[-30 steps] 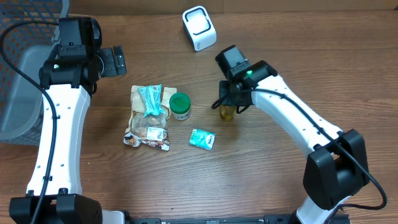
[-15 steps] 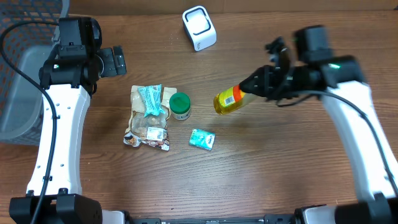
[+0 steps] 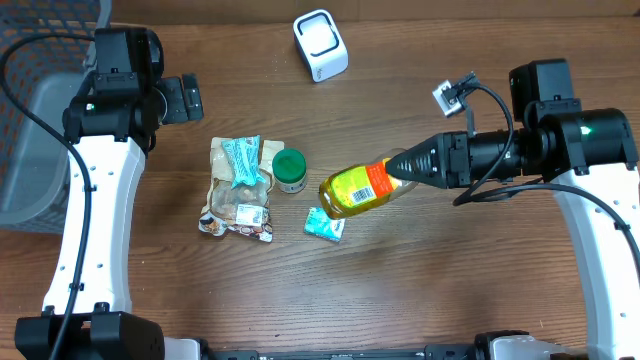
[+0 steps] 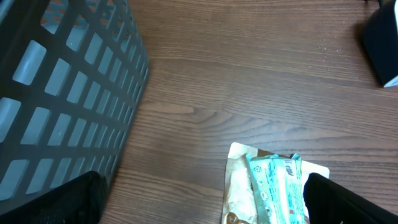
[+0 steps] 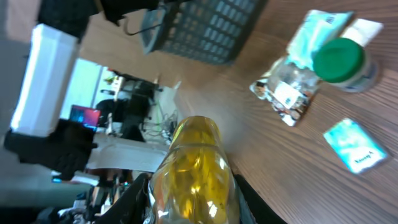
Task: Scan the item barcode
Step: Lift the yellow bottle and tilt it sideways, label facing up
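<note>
My right gripper [image 3: 412, 166] is shut on a yellow bottle [image 3: 358, 187] with an orange label, held lying sideways in the air above the table's middle. The right wrist view looks along the bottle [image 5: 194, 171] between the two dark fingers [image 5: 135, 194]. A white barcode scanner [image 3: 320, 44] stands at the back of the table, well apart from the bottle. My left gripper [image 3: 186, 98] is open at the back left, over bare wood in the left wrist view [image 4: 199, 202], with nothing between its fingers.
A snack pouch with a teal packet on it [image 3: 240, 187], a green-lidded jar [image 3: 290, 169] and a small teal packet [image 3: 324, 223] lie mid-table. A grey basket [image 3: 40, 130] stands at the left edge, close to my left arm.
My right arm has lifted the yellow bottle off the table, tipped it sideways and swung out to the right. The left arm has not moved.
</note>
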